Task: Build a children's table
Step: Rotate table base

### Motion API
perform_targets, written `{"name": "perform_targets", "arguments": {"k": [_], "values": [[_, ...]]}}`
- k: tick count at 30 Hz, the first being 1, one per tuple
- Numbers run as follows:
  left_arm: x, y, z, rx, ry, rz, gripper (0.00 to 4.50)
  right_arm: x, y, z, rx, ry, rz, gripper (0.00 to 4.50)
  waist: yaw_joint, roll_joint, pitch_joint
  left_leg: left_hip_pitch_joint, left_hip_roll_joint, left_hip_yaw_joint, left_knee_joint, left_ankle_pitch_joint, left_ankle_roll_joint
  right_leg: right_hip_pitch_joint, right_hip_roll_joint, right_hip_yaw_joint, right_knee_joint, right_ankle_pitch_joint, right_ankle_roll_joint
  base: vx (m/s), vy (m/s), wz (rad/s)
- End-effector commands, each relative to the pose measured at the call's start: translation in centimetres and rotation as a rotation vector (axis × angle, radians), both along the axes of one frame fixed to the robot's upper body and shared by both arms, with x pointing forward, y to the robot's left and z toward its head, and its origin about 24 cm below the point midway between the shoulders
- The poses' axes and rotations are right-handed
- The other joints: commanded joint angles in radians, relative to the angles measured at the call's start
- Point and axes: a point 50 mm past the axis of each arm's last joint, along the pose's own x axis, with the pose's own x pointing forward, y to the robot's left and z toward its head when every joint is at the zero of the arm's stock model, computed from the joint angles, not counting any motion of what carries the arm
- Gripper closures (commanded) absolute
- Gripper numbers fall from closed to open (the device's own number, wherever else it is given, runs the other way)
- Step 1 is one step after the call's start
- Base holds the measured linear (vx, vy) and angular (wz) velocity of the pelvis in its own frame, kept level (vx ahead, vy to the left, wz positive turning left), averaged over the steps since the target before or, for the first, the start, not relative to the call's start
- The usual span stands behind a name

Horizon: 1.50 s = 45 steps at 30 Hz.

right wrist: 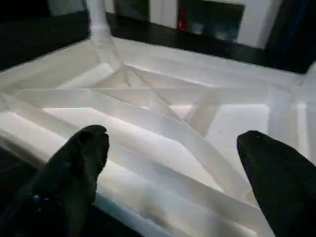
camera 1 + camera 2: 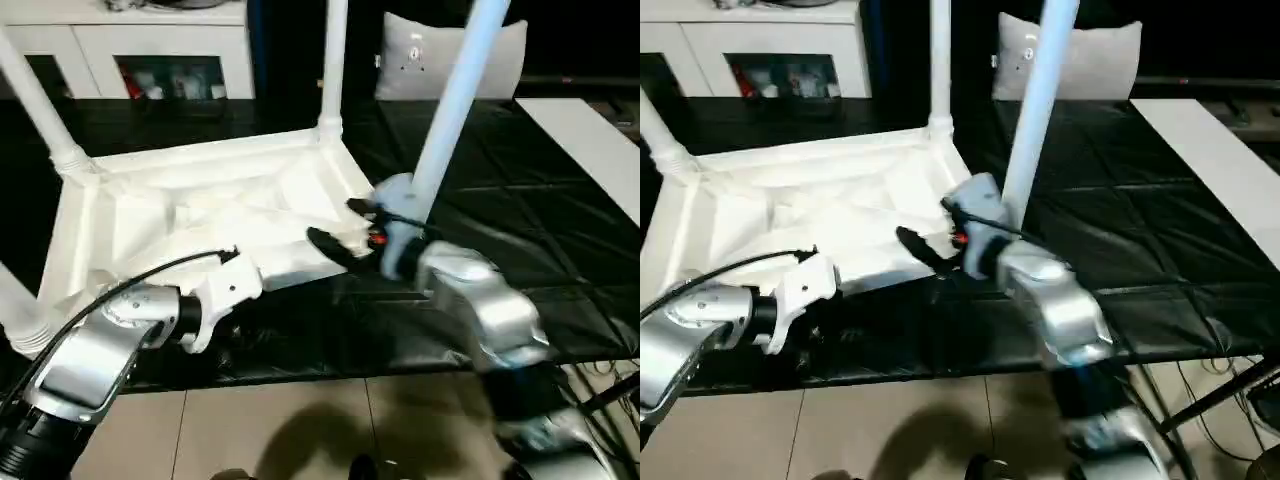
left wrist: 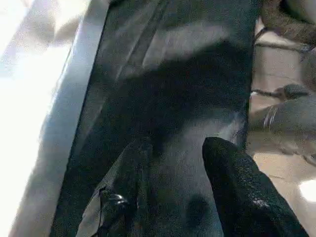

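Note:
The children's table (image 2: 200,215), all white, lies upside down on the black-sheeted work table (image 2: 500,250), ribbed underside up. Its legs stand in the corner sockets: one at the back left (image 2: 35,100), one at the back (image 2: 333,60), one at the near right corner (image 2: 455,110). My right gripper (image 2: 347,228) is open at that near right corner, its fingers (image 1: 84,158) spread wide over the ribs with nothing between them. My left arm (image 2: 120,340) reaches to the table's front edge. The left gripper (image 3: 173,153) hangs open over the black sheet, holding nothing.
A white cabinet (image 2: 150,50) and a grey cushion (image 2: 410,60) stand behind the work table. A white board (image 2: 600,150) lies at the far right. Tiled floor (image 2: 300,430) runs along the work table's front edge, with cables (image 2: 1230,400) at the right.

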Motion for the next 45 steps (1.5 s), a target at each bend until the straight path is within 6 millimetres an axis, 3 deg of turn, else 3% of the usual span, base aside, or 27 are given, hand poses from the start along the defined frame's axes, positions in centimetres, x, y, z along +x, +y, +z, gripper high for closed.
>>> {"name": "perform_targets", "arguments": {"k": [1,2,3,4,5,7,12,15,17,18,19,21,24,27,29,31,32,33,34,35,37,40,41,42,45], "values": [[-0.1,0.7,-0.9,0.077,0.023,0.05,2.53,1.3,-0.6,-0.2,-0.007,-0.009,-0.114,0.0,-0.018,0.029,-0.058,0.004,0.036,-0.015,-0.104,-0.499,0.013,0.061,-0.051,0.042,-0.053,-0.569,0.031,0.0,0.0,0.0],[0.0,1.1,-1.3,0.108,0.018,0.079,2.53,2.0,-0.8,-0.4,-0.006,-0.008,-0.179,0.0,-0.022,0.028,-0.056,0.018,0.027,-0.011,-0.099,-0.529,0.003,0.054,-0.053,0.042,-0.062,-0.596,0.028,0.0,0.0,0.0],[0.0,1.3,-1.4,0.119,0.012,0.092,2.53,2.3,-0.9,-0.5,-0.008,-0.012,-0.204,0.0,-0.027,0.025,-0.051,0.023,0.02,-0.01,-0.094,-0.534,-0.002,0.047,-0.056,0.037,-0.069,-0.629,0.029,0.0,0.0,0.0],[0.3,1.6,-1.5,0.137,-0.005,0.126,2.53,2.9,-1.2,-0.6,-0.011,-0.021,-0.268,0.0,-0.032,0.025,-0.057,0.031,0.004,-0.006,-0.078,-0.499,-0.005,0.047,-0.061,0.024,-0.087,-0.674,0.039,0.0,0.0,0.0],[0.5,1.8,-1.5,0.149,-0.019,0.152,2.53,3.4,-1.6,-0.7,-0.013,-0.026,-0.325,0.0,-0.031,0.028,-0.061,0.031,0.0,-0.004,-0.072,-0.475,-0.005,0.048,-0.065,0.023,-0.087,-0.673,0.039,0.0,0.0,0.0],[0.7,1.9,-1.4,0.15,-0.037,0.169,2.53,4.1,-2.5,-0.9,-0.006,-0.008,-0.414,0.0,-0.034,0.028,-0.064,0.018,0.002,-0.006,-0.075,-0.431,0.0,0.055,-0.065,0.023,-0.083,-0.645,0.035,0.0,0.0,0.0],[1.2,2.5,-1.5,0.17,-0.067,0.21,2.53,5.4,-5.9,-1.2,-0.009,0.003,-0.617,0.0,-0.03,0.027,-0.072,0.012,0.003,-0.006,-0.078,-0.38,0.001,0.054,-0.065,0.038,-0.06,-0.554,-0.015,0.0,0.0,0.0],[1.7,2.8,-1.6,0.175,-0.093,0.253,2.53,6.1,-8.6,-1.0,-0.022,-0.01,-0.733,0.0,-0.013,0.029,-0.081,0.009,0.005,0.001,-0.077,-0.31,0.002,0.05,-0.064,0.057,-0.037,-0.446,-0.079,0.0,0.0,0.0],[2.0,2.8,-1.8,0.174,-0.108,0.276,2.53,6.3,-10.0,-0.8,-0.036,-0.027,-0.785,0.0,-0.007,0.024,-0.083,0.003,0.001,0.005,-0.074,-0.277,0.004,0.048,-0.061,0.065,-0.029,-0.43,-0.101,0.0,0.0,0.0],[2.1,2.8,-1.8,0.169,-0.116,0.283,2.53,6.4,-11.0,-0.7,-0.039,-0.031,-0.818,0.0,0.001,0.017,-0.087,-0.005,-0.004,0.008,-0.071,-0.239,0.008,0.051,-0.06,0.073,-0.02,-0.412,-0.109,0.0,0.0,0.0],[2.2,2.8,-1.9,0.165,-0.122,0.288,2.53,6.5,-11.8,-0.5,-0.041,-0.035,-0.845,0.0,0.016,0.017,-0.094,-0.008,-0.005,0.011,-0.069,-0.175,0.015,0.049,-0.058,0.085,-0.006,-0.35,-0.129,0.0,0.0,0.0],[2.4,2.7,-1.9,0.167,-0.145,0.298,2.53,6.5,-13.4,-0.2,-0.06,-0.047,-0.894,0.0,0.02,0.012,-0.088,-0.019,-0.007,0.015,-0.068,-0.139,0.026,0.047,-0.05,0.091,0.006,-0.322,-0.148,0.0,0.0,0.0],[3.0,2.5,-2.0,0.151,-0.181,0.347,2.53,6.5,-15.3,0.3,-0.09,-0.078,-0.938,0.0,0.033,0.008,-0.087,-0.019,-0.013,0.022,-0.062,-0.163,0.028,0.048,-0.052,0.093,-0.003,-0.413,-0.114,0.0,0.0,0.0],[3.5,2.1,-2.3,0.123,-0.223,0.428,2.53,6.4,-16.7,0.9,-0.132,-0.133,-0.95,0.0,0.033,0.006,-0.084,-0.02,-0.016,0.026,-0.059,-0.181,0.032,0.046,-0.047,0.084,-0.014,-0.472,-0.078,0.0,0.0,0.0],[3.5,2.0,-2.4,0.109,-0.236,0.452,2.53,6.4,-16.7,1.0,-0.145,-0.153,-0.927,0.0,0.031,0.008,-0.083,-0.023,-0.017,0.026,-0.059,-0.188,0.035,0.046,-0.046,0.081,-0.017,-0.486,-0.064,0.0,0.0,0.0],[3.1,1.8,-2.5,0.0,-0.283,0.511,2.53,6.3,-15.9,1.1,-0.153,-0.202,-0.835,0.0,0.019,0.008,-0.081,-0.028,-0.021,0.024,-0.056,-0.21,0.048,0.045,-0.044,0.073,-0.026,-0.511,-0.042,0.0,0.0,0.0],[3.0,1.8,-2.6,-0.012,-0.284,0.518,2.34,6.2,-15.7,1.0,-0.149,-0.207,-0.817,0.0,0.014,0.003,-0.081,-0.033,-0.022,0.024,-0.055,-0.208,0.051,0.048,-0.044,0.071,-0.027,-0.516,-0.037,0.0,0.0,0.0],[2.7,1.8,-2.7,-0.034,-0.285,0.531,2.23,6.1,-15.4,1.0,-0.139,-0.217,-0.782,0.0,0.012,0.005,-0.081,-0.032,-0.022,0.023,-0.055,-0.209,0.054,0.048,-0.043,0.07,-0.027,-0.519,-0.036,0.0,0.0,0.0],[1.4,1.8,-3.1,-0.1,-0.285,0.554,2.19,5.4,-13.9,0.8,-0.089,-0.25,-0.609,0.0,0.005,0.001,-0.081,-0.04,-0.019,0.022,-0.055,-0.21,0.074,0.051,-0.046,0.072,-0.027,-0.511,-0.029,0.0,0.0,0.0],[0.7,1.8,-3.2,-0.145,-0.298,0.575,2.19,4.9,-13.3,0.4,-0.085,-0.241,-0.529,0.0,0.002,0.002,-0.077,-0.04,-0.017,0.023,-0.056,-0.213,0.081,0.045,-0.047,0.072,-0.032,-0.521,-0.027,0.0,0.0,0.0],[-0.2,1.8,-3.2,-0.199,-0.316,0.608,1.98,4.1,-12.5,-0.2,-0.051,-0.208,-0.447,0.0,-0.006,0.001,-0.082,-0.044,-0.014,0.021,-0.057,-0.185,0.101,0.044,-0.04,0.076,-0.027,-0.485,-0.043,0.0,0.0,0.0],[-0.9,2.9,-3.3,-0.212,-0.39,0.695,1.7,2.8,-11.5,-0.7,-0.006,-0.202,-0.388,0.0,-0.005,0.002,-0.085,-0.05,-0.009,0.02,-0.057,-0.128,0.138,0.041,-0.029,0.082,-0.015,-0.386,-0.098,0.0,0.0,0.0],[-1.1,4.0,-3.0,-0.246,-0.472,0.799,1.62,1.7,-10.8,-1.4,0.001,-0.188,-0.36,0.0,-0.002,0.003,-0.084,-0.046,-0.006,0.022,-0.058,-0.14,0.136,0.038,-0.032,0.083,-0.018,-0.395,-0.096,0.0,0.0,0.0],[-1.2,4.3,-2.9,-0.259,-0.49,0.822,1.62,1.4,-10.7,-1.6,0.0,-0.183,-0.356,0.0,0.0,0.001,-0.075,-0.046,-0.008,0.025,-0.059,-0.16,0.135,0.036,-0.031,0.082,-0.028,-0.428,-0.079,0.0,0.0,0.0],[-1.5,5.1,-2.4,-0.321,-0.553,0.902,1.32,0.1,-10.2,-2.7,-0.008,-0.108,-0.339,0.0,0.005,0.001,-0.074,-0.04,-0.011,0.023,-0.063,-0.201,0.11,0.034,-0.029,0.078,-0.04,-0.506,-0.031,0.0,0.0,0.0]]}}
